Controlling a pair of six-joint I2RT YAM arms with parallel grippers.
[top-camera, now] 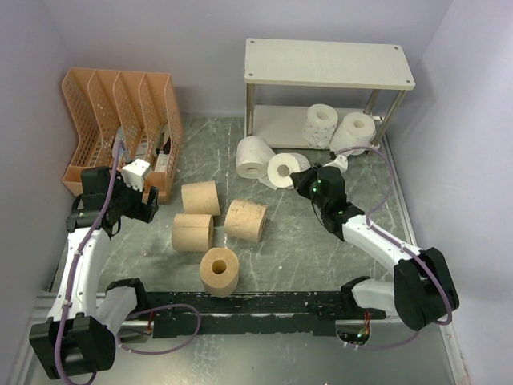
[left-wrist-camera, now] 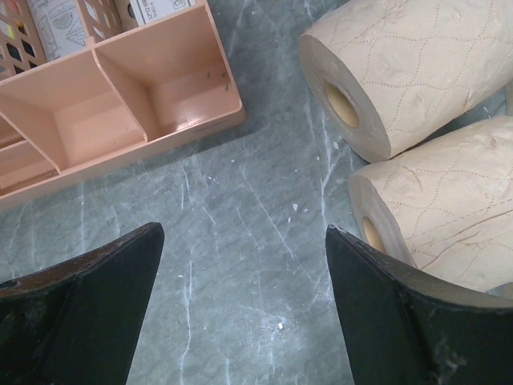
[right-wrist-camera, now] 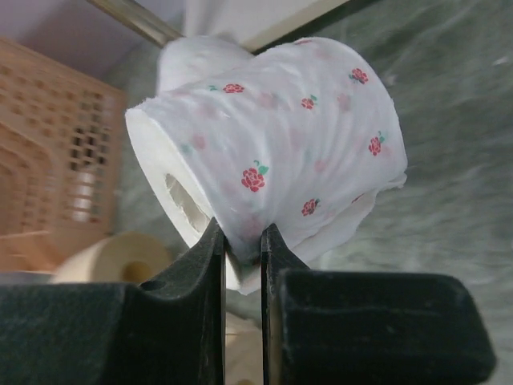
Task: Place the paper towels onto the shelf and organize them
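The shelf (top-camera: 329, 64) stands at the back right, with two white rolls (top-camera: 321, 124) (top-camera: 354, 132) on its lower board. Two more white rolls are in front of it: one plain (top-camera: 253, 156), on the table, one with small red roses (top-camera: 286, 170), held up. My right gripper (top-camera: 301, 179) is shut on the rose roll's (right-wrist-camera: 272, 144) outer paper, jaws pinching it (right-wrist-camera: 242, 241). Several tan rolls (top-camera: 200, 197) (top-camera: 192, 232) (top-camera: 245, 220) (top-camera: 219, 272) lie mid-table. My left gripper (top-camera: 138, 202) is open and empty over bare table (left-wrist-camera: 244, 241), left of two tan rolls (left-wrist-camera: 417, 72) (left-wrist-camera: 449, 200).
An orange slotted file organizer (top-camera: 120, 120) stands at the back left, its base close to my left gripper (left-wrist-camera: 120, 104). Grey walls close in the sides and back. The shelf's top board is bare.
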